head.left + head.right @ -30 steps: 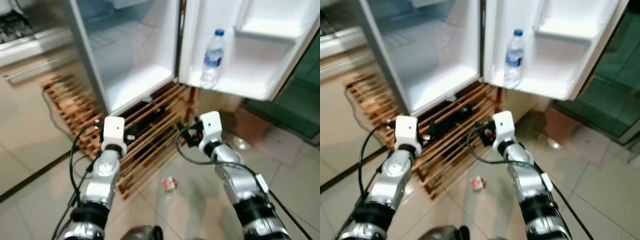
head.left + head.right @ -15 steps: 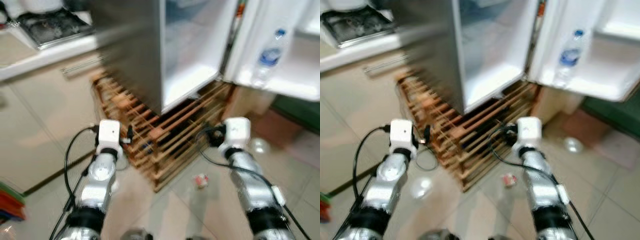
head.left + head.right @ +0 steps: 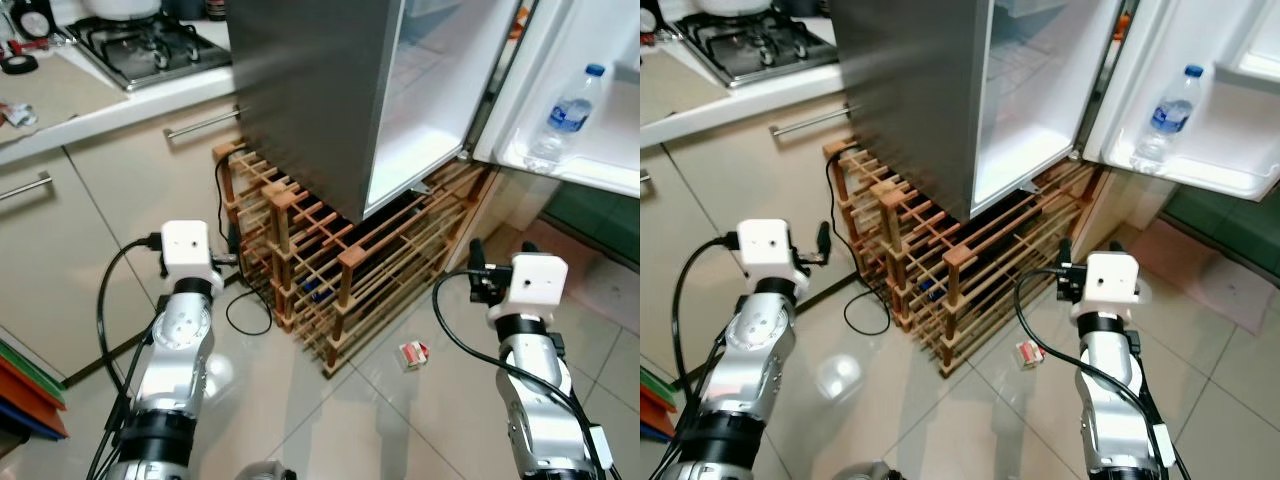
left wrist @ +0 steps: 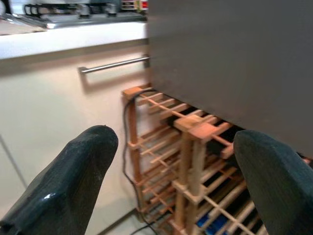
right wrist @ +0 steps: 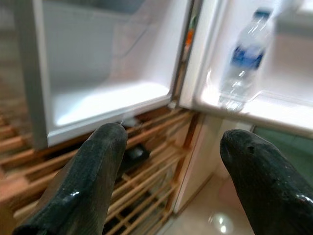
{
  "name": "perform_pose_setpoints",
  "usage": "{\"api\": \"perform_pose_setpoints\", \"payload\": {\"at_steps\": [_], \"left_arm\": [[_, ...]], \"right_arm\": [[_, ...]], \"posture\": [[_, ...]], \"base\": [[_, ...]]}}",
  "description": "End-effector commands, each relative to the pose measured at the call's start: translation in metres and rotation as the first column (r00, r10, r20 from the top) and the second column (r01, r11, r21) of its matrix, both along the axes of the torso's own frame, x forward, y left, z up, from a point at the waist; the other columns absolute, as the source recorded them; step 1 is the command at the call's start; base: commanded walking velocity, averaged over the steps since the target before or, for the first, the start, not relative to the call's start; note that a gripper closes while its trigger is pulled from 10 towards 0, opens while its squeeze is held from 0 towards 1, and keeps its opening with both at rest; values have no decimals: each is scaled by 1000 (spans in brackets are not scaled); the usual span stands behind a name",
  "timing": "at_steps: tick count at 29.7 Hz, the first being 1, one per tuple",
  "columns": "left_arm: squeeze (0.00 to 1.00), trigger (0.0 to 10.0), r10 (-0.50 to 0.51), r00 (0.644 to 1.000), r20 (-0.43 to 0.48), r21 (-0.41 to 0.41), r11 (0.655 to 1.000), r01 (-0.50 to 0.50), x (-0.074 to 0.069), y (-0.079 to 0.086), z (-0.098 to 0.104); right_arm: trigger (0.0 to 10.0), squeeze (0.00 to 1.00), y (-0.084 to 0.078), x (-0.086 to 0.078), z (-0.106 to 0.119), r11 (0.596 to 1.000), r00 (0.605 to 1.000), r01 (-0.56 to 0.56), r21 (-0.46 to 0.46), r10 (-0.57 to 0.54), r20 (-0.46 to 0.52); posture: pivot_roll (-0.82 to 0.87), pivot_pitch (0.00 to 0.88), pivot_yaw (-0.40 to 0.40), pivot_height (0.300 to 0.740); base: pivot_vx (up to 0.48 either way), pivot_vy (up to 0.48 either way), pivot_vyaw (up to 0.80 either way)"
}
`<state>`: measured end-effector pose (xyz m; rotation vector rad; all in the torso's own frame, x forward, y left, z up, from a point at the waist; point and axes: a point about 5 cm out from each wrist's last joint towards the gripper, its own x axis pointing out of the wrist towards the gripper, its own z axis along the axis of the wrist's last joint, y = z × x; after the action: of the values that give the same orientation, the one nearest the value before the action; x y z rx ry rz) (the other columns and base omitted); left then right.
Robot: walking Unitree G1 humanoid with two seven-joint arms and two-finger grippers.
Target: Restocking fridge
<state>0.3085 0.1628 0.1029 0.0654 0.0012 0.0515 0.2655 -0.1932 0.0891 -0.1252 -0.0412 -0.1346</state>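
Note:
The fridge (image 3: 310,100) stands open, its grey side wall facing me and its white inside bare at the bottom. A clear water bottle (image 3: 565,118) with a blue label stands upright on the open door's white shelf (image 3: 600,175). My left gripper (image 4: 173,147) is held out low over the floor, open and with nothing in it, pointing at the wooden rack below the fridge. My right gripper (image 5: 173,142) is also open with nothing in it. It points at the fridge's lower edge, and the bottle (image 5: 244,58) lies well beyond it.
A wooden slatted rack (image 3: 340,260) juts out under the fridge, with a black cable (image 3: 245,310) trailing beside it. A small red and white packet (image 3: 412,352) lies on the tiled floor. A counter with a gas hob (image 3: 150,40) and cream cabinets (image 3: 110,180) run along the left.
The whole picture has shifted: the camera has turned left and drawn back, so the fridge and bottle sit further right and the counter has come into view. Both arms have moved too.

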Motion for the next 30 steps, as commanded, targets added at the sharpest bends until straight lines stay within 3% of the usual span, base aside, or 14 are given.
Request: {"api": "perform_pose_setpoints", "payload": {"at_steps": [1, 6, 12, 23, 30], "left_arm": [[0, 10000, -18, 1000, -4, -4, 1000, 18, 1, -4, 2], [0, 10000, -20, 1000, 21, -18, 1000, 21, -1, -7, 6], [0, 10000, -2, 1000, 20, -39, 999, 2, -4, -1, 4], [0, 10000, -21, 1000, 19, -79, 997, 22, -9, -4, 2], [0, 10000, -41, 999, -3, -32, 999, 40, -4, -10, 0]], "right_arm": [[10000, 0, 6, 6, 2, 1000, 1000, -27, 1, 27, -9], [10000, 0, 13, 12, 0, 997, 997, -71, 23, 72, -32], [10000, 0, 3, 14, -9, 997, 996, -28, 75, 34, -79], [10000, 43, -3, 16, -20, 994, 991, -24, 111, 38, -130], [10000, 86, -3, 17, -23, 993, 989, -28, 113, 44, -139]], "posture": [[94, 5, 4, 740], [105, 0, 3, 740], [117, 0, -2, 740], [120, 0, -8, 740], [113, 0, -4, 740]], "base": [[480, 0, 606], [447, 0, 590], [344, 331, 567], [0, 478, 527], [0, 343, 523]]}}
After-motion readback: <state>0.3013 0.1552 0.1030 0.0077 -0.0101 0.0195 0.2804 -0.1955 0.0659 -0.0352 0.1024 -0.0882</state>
